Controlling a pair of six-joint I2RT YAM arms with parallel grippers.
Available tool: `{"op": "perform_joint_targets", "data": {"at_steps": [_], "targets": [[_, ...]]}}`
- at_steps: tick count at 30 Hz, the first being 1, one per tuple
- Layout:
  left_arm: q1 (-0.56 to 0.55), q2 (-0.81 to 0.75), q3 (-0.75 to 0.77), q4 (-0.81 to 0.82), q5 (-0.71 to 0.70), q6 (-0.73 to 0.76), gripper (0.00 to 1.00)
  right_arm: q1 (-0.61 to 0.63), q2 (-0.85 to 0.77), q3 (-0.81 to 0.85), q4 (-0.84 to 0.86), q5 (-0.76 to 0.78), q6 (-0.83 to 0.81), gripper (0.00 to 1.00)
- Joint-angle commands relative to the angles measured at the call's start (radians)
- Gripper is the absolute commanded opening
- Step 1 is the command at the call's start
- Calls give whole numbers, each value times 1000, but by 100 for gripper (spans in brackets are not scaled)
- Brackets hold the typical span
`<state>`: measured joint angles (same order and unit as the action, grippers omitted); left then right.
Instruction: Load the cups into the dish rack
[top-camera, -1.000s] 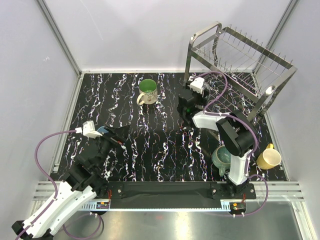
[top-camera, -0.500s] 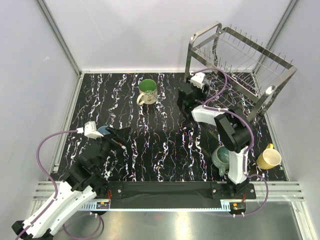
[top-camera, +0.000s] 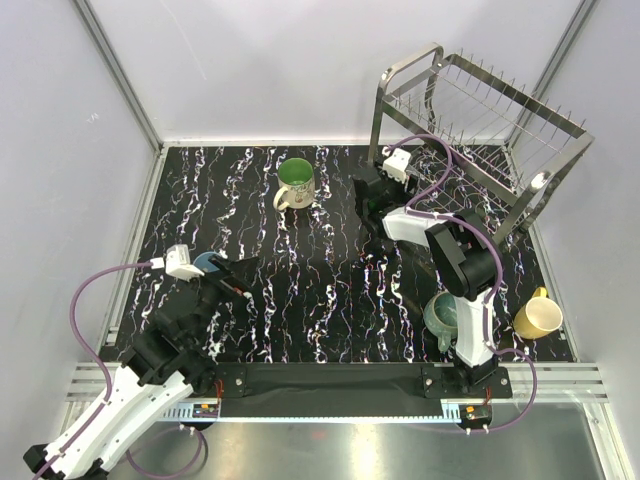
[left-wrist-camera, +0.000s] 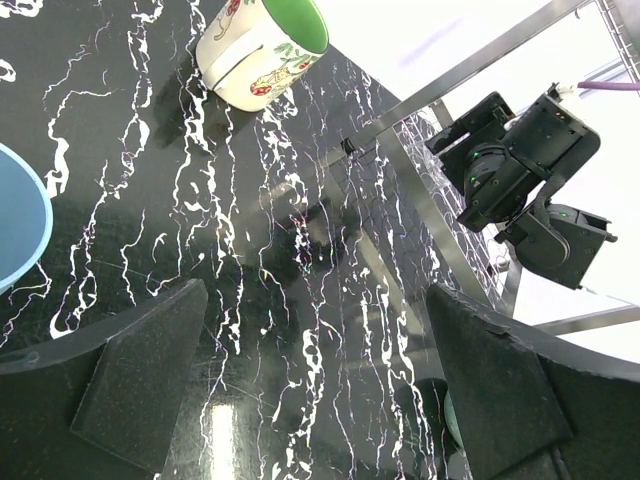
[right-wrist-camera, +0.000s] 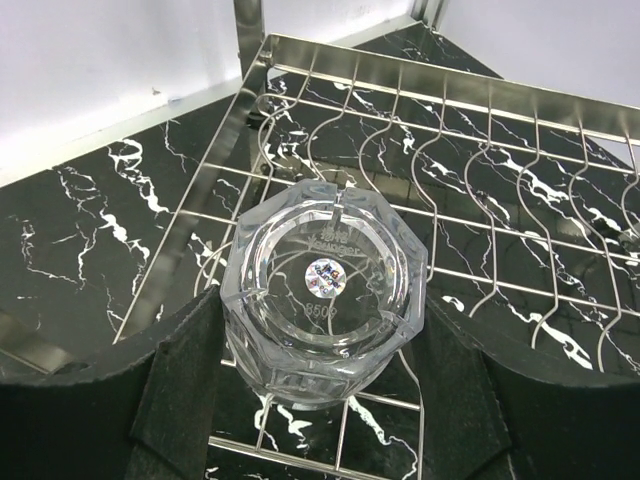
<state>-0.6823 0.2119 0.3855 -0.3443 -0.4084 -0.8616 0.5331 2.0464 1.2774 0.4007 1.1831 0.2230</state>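
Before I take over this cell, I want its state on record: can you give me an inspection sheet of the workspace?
Surface: black marbled table, no spills seen.
Job's things: dish rack at the far right; cream mug upright; light-blue cup near left; teal mug partly hidden by the right arm; yellow mug at the right edge, apparently upright; glass tumbler at the rack's lower tier.
Clutter: nothing seen.
Grippers: left gripper, jaws wide open, empty; right gripper, jaws shut on the glass tumbler.
Cables: purple cables loop off both wrists.
Surroundings: pale walls, metal frame posts.
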Motion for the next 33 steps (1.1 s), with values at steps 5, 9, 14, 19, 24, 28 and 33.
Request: {"op": "perform_joint_targets", "data": {"at_steps": [5,9,14,19,24,28,33], "targets": [[-2,-3,42,4,-35,10,99,-19,0,54,-66,-8,90,33],[-2,1,44,2,-36,15,99,-19,3,63,-95,-13,110,40],[-2,3,46,2,-49,32,99,-19,0,68,-96,-37,73,52],[-2,15,58,-2,-58,39,99,-21,-6,65,-86,-45,42,68],[-2,30,50,5,-49,33,99,-19,-25,54,-80,-51,18,83],[-2,37,43,8,-37,24,99,-19,-52,34,-69,-57,-11,96],[-2,35,33,8,-29,10,99,5,-74,7,-48,-71,-86,100]]}}
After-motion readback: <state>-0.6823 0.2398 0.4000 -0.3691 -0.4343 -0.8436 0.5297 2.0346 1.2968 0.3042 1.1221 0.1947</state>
